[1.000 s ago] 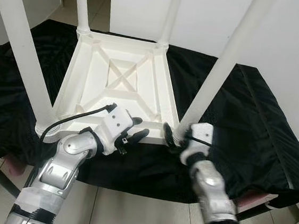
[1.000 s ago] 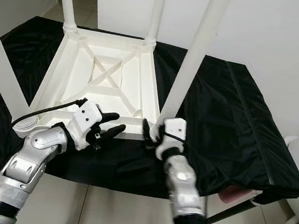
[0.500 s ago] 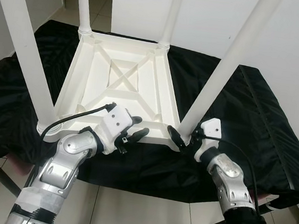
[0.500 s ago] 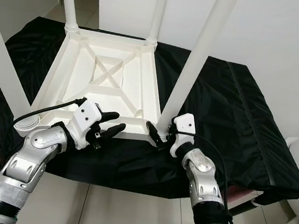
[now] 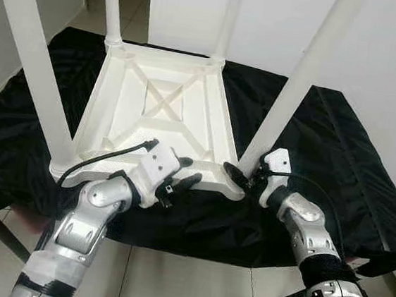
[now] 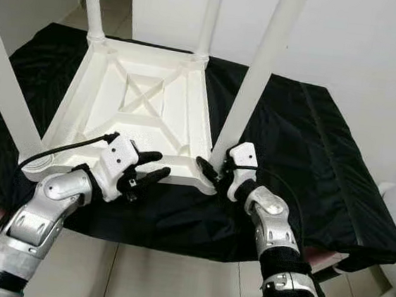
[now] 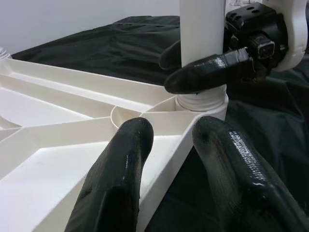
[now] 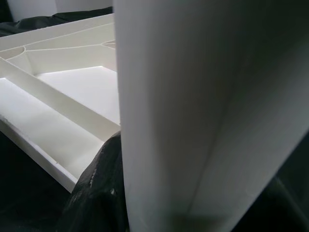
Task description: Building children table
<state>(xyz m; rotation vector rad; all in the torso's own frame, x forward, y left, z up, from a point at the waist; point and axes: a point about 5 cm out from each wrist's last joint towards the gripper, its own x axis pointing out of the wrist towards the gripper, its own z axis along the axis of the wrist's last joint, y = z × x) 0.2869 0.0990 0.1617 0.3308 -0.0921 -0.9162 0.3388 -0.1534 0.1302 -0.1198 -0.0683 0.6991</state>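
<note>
A white children's table (image 5: pixel 163 106) lies upside down on a black cloth, its four legs pointing up. My left gripper (image 5: pixel 185 172) is at the table's near rim. In the left wrist view its fingers (image 7: pixel 120 179) stand open, one on each side of that rim (image 7: pixel 166 159). My right gripper (image 5: pixel 241 176) is at the foot of the near right leg (image 5: pixel 296 88), with one finger (image 7: pixel 207 71) in front of the leg and the other behind it. The right wrist view shows this leg (image 8: pixel 193 96) very close, with a black finger (image 8: pixel 96 193) against it.
The black cloth (image 5: pixel 339 156) covers a low platform and spreads well to the right of the table. The near left leg (image 5: pixel 38 82) rises close to my left arm. White walls stand behind. Tiled floor (image 5: pixel 169 287) lies below the platform's front edge.
My right gripper, already at the foot of the near right leg, has closed around it. The left gripper has shifted slightly right along the rim.
</note>
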